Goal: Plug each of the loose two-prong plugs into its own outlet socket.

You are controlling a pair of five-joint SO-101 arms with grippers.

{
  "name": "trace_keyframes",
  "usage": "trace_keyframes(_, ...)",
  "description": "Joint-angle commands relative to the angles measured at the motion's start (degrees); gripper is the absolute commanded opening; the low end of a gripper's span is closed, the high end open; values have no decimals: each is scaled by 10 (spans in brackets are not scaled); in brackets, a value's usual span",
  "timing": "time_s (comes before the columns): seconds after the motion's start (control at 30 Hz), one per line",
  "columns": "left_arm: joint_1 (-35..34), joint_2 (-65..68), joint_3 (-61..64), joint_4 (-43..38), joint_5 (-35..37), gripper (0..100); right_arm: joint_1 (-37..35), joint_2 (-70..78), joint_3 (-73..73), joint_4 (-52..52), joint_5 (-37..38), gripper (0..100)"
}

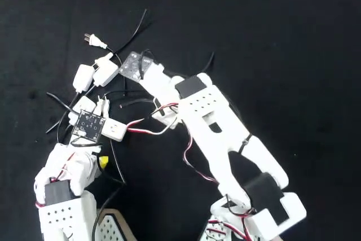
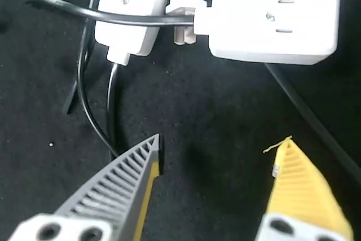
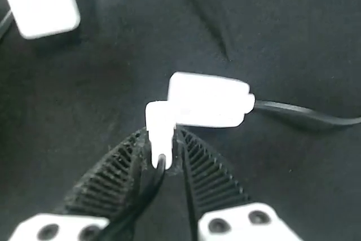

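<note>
Surface: black cloth tabletop (image 1: pixel 293 55); room beyond far edge indistinct. Item: white two-prong plug (image 3: pixel 161 125) w/ black cord, clamped in right gripper (image 3: pixel 162 139), touching white rectangular outlet block (image 3: pixel 208 100). Left gripper (image 2: pixel 221 139): open, over cloth nr white outlet sockets (image 2: pixel 271 21).

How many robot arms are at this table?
2. The left arm sits lower left in the high view, left gripper open near a white outlet socket. The right arm stretches across the middle, right gripper shut on a white plug.
</note>
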Motion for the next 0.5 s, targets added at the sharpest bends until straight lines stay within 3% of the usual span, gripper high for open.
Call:
trace_keyframes(0.0,3,-2,-2,-11,-5,317,38,-2,25,-80,4,11)
trace_keyframes(0.47,0,-2,-2,-11,-5,317,45,5,58,-117,3,11)
